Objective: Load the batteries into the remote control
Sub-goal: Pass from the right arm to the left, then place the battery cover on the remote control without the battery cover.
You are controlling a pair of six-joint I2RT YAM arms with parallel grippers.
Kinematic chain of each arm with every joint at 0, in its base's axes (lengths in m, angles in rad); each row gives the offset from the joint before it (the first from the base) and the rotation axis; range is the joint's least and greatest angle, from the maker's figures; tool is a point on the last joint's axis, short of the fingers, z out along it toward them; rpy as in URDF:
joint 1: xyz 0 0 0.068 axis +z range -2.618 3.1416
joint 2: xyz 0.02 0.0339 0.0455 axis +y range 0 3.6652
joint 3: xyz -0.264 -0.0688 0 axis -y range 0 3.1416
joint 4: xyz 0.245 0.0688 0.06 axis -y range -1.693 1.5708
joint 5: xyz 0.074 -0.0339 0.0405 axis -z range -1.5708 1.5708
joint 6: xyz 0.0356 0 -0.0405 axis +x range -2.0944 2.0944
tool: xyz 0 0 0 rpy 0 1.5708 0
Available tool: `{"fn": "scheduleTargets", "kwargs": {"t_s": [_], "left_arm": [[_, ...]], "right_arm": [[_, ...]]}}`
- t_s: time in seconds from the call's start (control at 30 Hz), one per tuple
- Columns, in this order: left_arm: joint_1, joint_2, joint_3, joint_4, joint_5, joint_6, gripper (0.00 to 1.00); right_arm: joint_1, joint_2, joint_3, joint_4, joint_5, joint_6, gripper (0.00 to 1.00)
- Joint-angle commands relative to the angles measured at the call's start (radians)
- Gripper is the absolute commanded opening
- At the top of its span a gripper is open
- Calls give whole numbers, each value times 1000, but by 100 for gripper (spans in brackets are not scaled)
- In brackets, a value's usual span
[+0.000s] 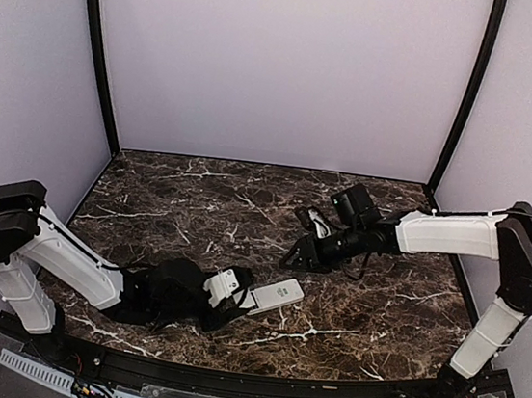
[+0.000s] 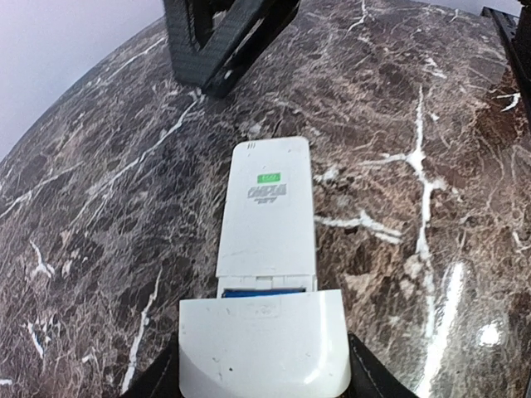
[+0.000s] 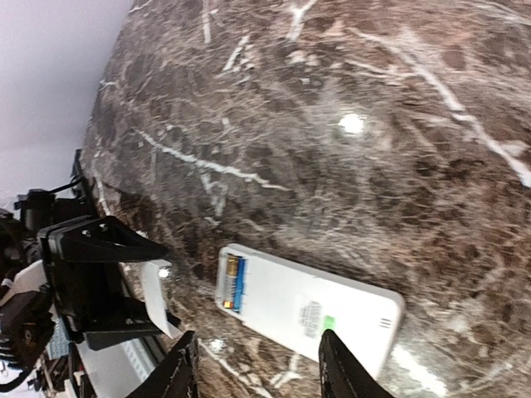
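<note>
The remote control lies back side up on the marble table, with a green sticker on it. Its battery bay at the near end is uncovered in the right wrist view, with the batteries seated side by side, one tan, one blue. A strip of blue battery shows in the left wrist view. My left gripper is shut on the flat white cover, held at the bay end of the remote. My right gripper hangs open above the remote, holding nothing.
The dark marble table ends at a black rail along the near edge. Pale walls close in the back and both sides. The right gripper's black fingers stand just beyond the remote's far end.
</note>
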Motion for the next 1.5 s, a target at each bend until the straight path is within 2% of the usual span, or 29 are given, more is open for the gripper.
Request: {"fn": "scheduleTargets", "kwargs": {"t_s": [0.0,0.5,0.87,1.47], "left_arm": [[48,0,18,-122,39,-23,33],[101,96,104,-193,196,-10,34],[102,151,129,-160,174,-6,35],[112,186,135,-155,181,-2,42]], "right_arm": [[-38,-7,13,-144,200,-61,48],[-58,116,34,-91,103,-105,51],[-54,128,-13,-36,46,-83,53],[-32,133,-7,-40,40,-89,53]]}}
